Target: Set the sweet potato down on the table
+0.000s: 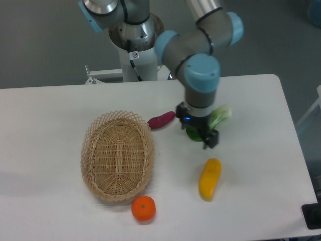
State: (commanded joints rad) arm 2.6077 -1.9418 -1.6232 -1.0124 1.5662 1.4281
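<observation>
While the sweet potato (161,120) lies on the white table (50,125) just beside the basket (118,155), the gripper (200,134) hangs to its right. Its long side tilts up toward the gripper. The fingers are wide open.

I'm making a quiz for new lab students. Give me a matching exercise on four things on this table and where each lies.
1. sweet potato
2. orange
3. yellow vegetable
4. green vegetable

A. below the basket, at the table's near edge
B. partly hidden behind the gripper
C. by the basket's upper right rim
D. below the gripper

Pairs: 1-C, 2-A, 3-D, 4-B
</observation>
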